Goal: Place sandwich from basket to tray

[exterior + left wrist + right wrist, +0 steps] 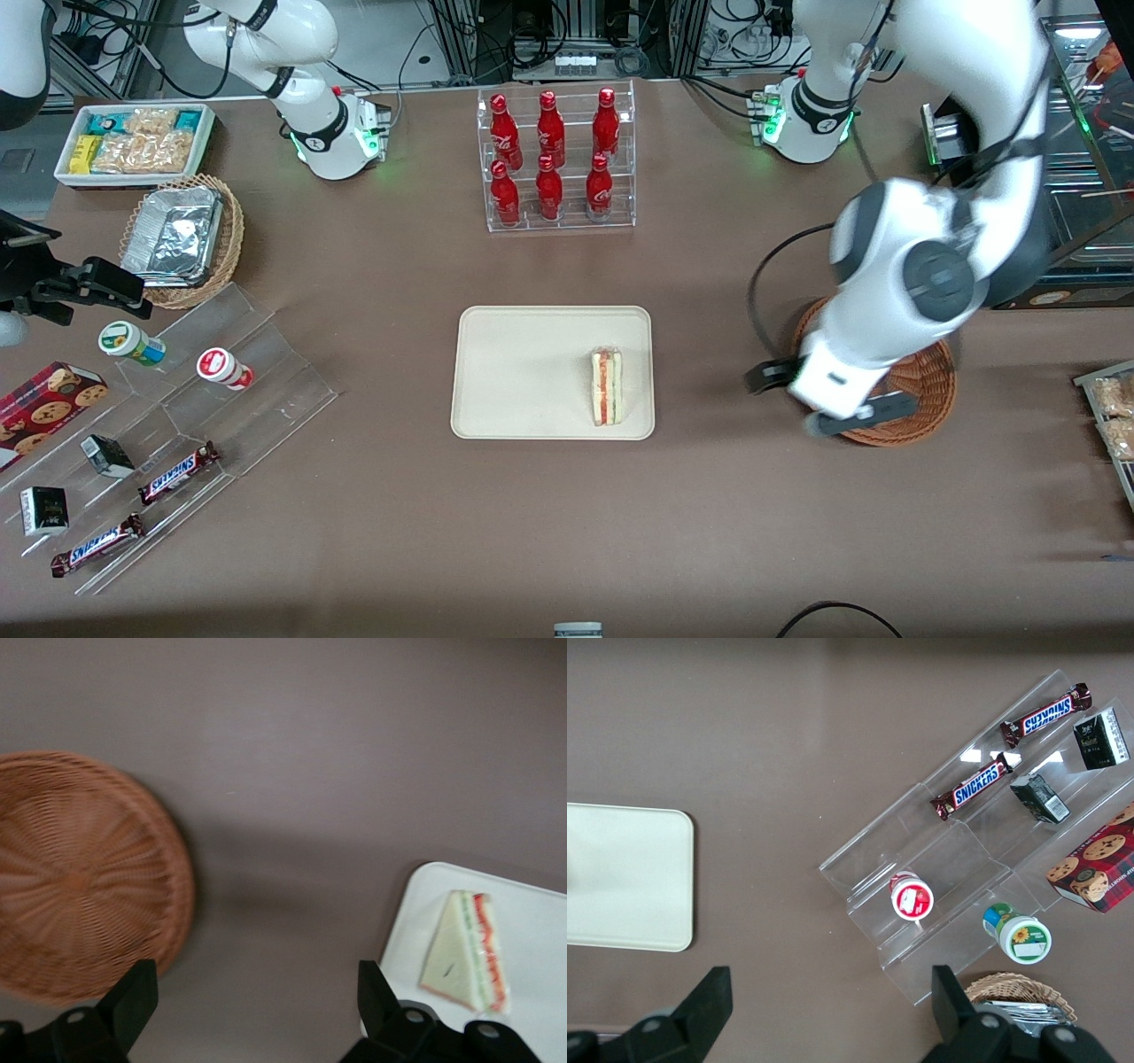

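My end effector (pixel 824 403), fingers spread and empty, hangs at the frame's right over the round reddish-brown wicker basket (pixel 921 390). The soft, light triangular sandwich (pixel 607 386) lies on the cream rectangular tray (pixel 523 372) mid-frame; I'd pinch its bread faces gently.

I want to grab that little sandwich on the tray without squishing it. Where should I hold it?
Come from above and pinch the two flat bread faces of the triangular white-bread sandwich; it stands on edge on the cream rectangular tray, filling showing on top. The open end effector hovers over the reddish-brown wicker basket.
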Robot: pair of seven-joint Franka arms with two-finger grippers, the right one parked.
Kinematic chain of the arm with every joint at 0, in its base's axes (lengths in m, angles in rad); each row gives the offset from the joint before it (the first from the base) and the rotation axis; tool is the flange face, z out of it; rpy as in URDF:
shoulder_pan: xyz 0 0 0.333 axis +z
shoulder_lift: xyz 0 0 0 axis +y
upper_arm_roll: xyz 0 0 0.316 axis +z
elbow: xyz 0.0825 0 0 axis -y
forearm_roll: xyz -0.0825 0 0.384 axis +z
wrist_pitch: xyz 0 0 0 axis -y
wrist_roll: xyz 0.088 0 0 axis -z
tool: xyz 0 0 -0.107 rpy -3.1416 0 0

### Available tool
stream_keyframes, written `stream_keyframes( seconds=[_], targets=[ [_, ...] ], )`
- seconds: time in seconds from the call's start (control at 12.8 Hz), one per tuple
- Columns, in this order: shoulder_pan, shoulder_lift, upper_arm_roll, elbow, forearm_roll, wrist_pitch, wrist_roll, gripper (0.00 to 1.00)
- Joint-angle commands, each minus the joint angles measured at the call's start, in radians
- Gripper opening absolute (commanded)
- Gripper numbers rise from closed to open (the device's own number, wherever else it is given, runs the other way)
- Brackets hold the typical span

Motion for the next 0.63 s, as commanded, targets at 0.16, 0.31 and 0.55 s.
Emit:
stream_keyframes(
  seconds=[0.16,0.31,0.55],
  targets=[
    [0.102,-0.206,-0.004,-0.089,0.024,-0.153,0.169,1.0],
    [0.147,-0.309,-0.004,-0.153,0.026,-0.173,0.265,1.0],
    [0.159,-0.413,-0.009,-0.207,0.044,-0.203,0.27,1.0]
  ],
)
